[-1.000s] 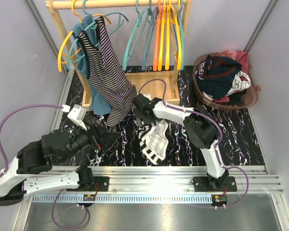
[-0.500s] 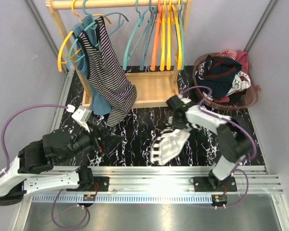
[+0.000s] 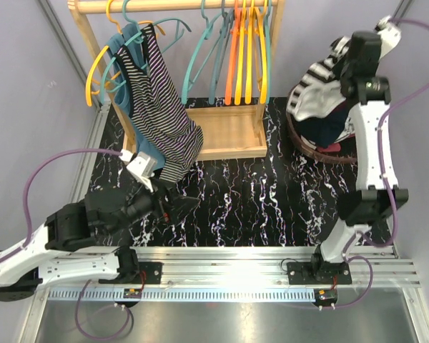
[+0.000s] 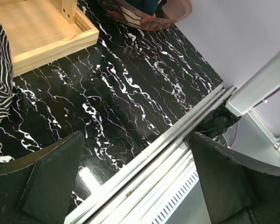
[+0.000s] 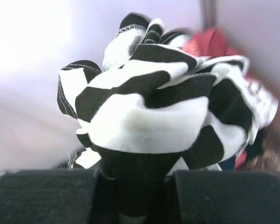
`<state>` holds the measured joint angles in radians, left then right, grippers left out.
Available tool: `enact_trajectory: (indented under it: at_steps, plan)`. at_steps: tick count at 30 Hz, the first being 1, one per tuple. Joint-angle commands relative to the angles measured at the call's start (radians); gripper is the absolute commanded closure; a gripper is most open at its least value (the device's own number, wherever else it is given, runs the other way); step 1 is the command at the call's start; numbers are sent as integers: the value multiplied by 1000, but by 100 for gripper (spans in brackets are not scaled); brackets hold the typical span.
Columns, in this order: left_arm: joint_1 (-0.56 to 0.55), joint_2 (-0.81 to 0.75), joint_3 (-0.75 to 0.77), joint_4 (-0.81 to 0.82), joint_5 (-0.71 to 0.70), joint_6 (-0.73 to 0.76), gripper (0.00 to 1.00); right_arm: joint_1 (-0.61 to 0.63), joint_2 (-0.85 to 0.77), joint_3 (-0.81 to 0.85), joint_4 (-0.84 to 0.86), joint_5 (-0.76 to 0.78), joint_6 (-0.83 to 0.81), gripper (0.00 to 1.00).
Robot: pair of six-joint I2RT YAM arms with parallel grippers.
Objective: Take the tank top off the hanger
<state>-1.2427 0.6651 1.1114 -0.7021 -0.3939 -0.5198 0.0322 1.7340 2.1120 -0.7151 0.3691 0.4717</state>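
Observation:
A dark thin-striped tank top point(image 3: 157, 107) hangs on a teal hanger point(image 3: 132, 34) at the left of the wooden rack, with a blue garment point(image 3: 147, 153) behind it. Its hem shows at the left edge of the left wrist view point(image 4: 0, 79). My right gripper point(image 3: 343, 70) is raised at the far right, shut on a bunched black-and-white wide-striped garment point(image 3: 314, 89) that hangs over the basket point(image 3: 372, 146). The right wrist view shows that cloth point(image 5: 149, 116) pinched in the right gripper point(image 5: 139, 186). My left gripper point(image 3: 182, 204) is held high by the tank top's hem, open and empty point(image 4: 136, 140).
Several empty teal, orange and yellow hangers point(image 3: 236, 50) hang on the rack's right half, above its wooden base tray point(image 3: 225, 132). The brown basket holds a pile of clothes. The metal rail point(image 3: 236, 256) runs along the near table edge. Grey walls close in both sides.
My right gripper closed on the wide-striped garment lying mid-table and swung it up and right to above the basket. My left arm crept slightly forward and right, still open.

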Motion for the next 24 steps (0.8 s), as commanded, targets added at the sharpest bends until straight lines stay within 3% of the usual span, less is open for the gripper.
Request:
enact_trajectory:
  at_steps: [1,9,13,16,17,19,20,24]
  plan:
    - [-1,24,25,90,-19,38,1,-64,172,150,8,120,-79,100]
    - [0,57,70,52,-74,1,1,-184,701,365,-170,-25,-39,100]
    - [2,70,93,32,-88,-5,1,-187,844,410,-251,-120,-64,92]
    - [2,91,134,-11,-111,1,1,-187,823,364,-257,-170,-77,64]
    - [2,97,171,-28,-137,3,1,-187,800,327,-245,-167,-77,40]
    - [3,114,221,-110,-198,-6,1,-190,707,296,-233,-154,-76,18]
    - [2,117,279,-134,-265,-3,1,-196,669,281,-233,-142,-73,1]
    - [3,145,422,-235,-419,85,1,-213,430,275,-282,-79,-24,0]
